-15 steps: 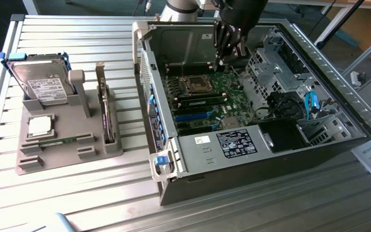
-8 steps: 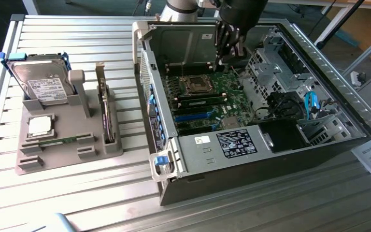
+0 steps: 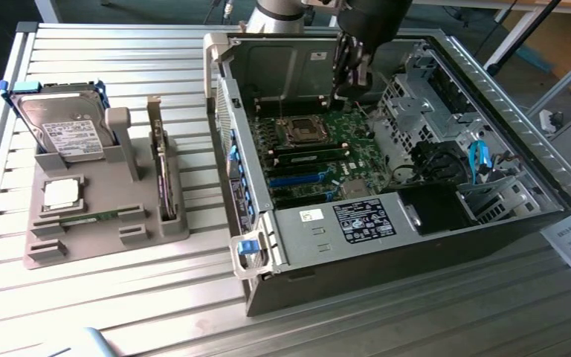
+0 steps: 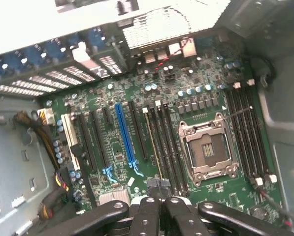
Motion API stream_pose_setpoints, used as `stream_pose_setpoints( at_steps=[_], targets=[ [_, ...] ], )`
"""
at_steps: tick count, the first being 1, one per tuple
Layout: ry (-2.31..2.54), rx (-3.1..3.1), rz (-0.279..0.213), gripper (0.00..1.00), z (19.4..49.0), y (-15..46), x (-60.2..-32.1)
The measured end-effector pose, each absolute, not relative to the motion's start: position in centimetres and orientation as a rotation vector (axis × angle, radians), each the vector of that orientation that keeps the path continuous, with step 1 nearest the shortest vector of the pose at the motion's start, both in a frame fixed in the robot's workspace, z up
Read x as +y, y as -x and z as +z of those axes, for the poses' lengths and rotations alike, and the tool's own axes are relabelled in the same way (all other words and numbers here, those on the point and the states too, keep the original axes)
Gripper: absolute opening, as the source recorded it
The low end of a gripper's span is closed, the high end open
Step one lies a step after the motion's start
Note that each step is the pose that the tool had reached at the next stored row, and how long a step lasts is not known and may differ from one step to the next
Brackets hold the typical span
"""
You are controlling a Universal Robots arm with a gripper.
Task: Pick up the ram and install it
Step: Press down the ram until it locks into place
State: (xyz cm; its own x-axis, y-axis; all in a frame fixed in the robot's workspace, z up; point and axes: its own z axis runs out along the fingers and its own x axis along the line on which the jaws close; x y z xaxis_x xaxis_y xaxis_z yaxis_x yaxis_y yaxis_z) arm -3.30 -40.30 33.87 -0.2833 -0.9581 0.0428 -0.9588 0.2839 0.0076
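Green and narrow, the ram stick point(image 3: 79, 219) lies in the grey holder point(image 3: 117, 223) on the slatted metal surface point(image 3: 97, 297), at the exterior view's left, well apart from the hand point(image 4: 160, 204). The hand hangs clenched and empty over the green motherboard point(image 4: 137, 123) in the open computer case point(image 3: 523, 149). A good pick needs squared fingers. Labels are unreadable.

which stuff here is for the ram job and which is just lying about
For the job:
ram, lying in the grey holder
gripper, shut, above the motherboard
memory slots
open computer case

Just lying about:
hard drive
processor chip
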Motion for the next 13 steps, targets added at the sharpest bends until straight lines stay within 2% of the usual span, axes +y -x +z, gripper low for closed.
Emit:
stream_pose_setpoints(
  at_steps=[13],
  targets=[
    [-1.608, -2.651, 0.024, 0.11, 33.87, 3.30, -40.31]
  ],
)
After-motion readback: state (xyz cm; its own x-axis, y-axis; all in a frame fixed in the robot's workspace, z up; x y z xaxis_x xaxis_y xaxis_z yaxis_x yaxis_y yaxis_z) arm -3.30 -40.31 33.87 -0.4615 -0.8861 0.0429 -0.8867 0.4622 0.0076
